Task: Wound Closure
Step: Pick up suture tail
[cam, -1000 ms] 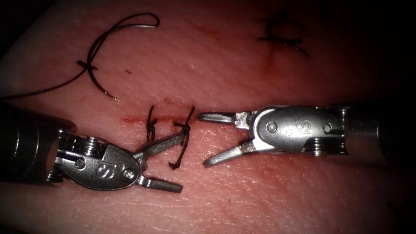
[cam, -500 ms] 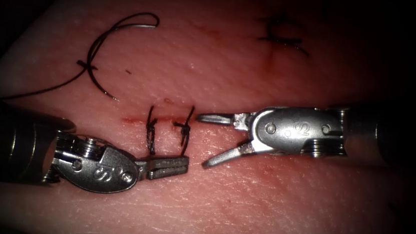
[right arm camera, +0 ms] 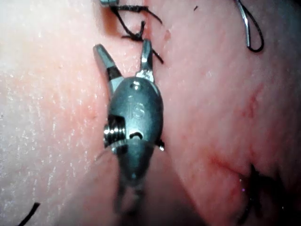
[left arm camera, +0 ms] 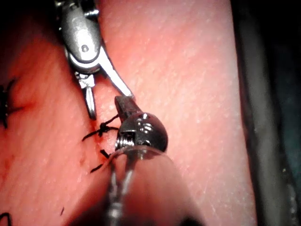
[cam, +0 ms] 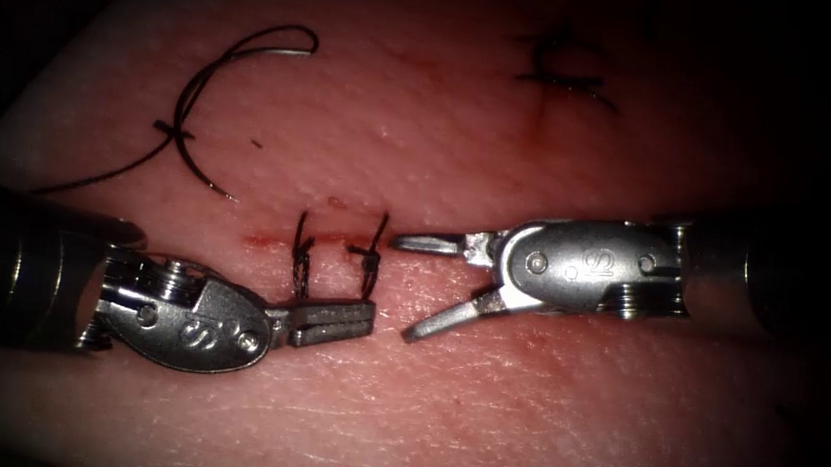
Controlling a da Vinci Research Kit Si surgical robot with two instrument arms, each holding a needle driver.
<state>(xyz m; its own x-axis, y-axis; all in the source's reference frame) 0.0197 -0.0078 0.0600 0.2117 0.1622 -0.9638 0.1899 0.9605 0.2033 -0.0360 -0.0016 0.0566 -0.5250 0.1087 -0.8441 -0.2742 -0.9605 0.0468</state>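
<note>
Two knotted stitches cross the cut in the tissue. My left tool lies just below them, jaws shut on the thread tail hanging from the right-hand knot. My right tool comes in from the right with its jaws open and nothing between them, its upper jaw almost at that knot. The curved needle lies loose on the tissue up and to the left, not in the tissue, and its thread trails off left. In the wrist views I see the left tool, the knot and the open right tool.
An older stitch sits apart from this cut, at the upper right, also seen as a dark stitch. Red fluid marks the cut line beside the stitches. The needle's loop lies off to the side of the right tool.
The left tool's jaws were open around the right knot's thread tail; they have shut on it and drawn it down straight. The right tool has drifted slightly left and down, still open.
</note>
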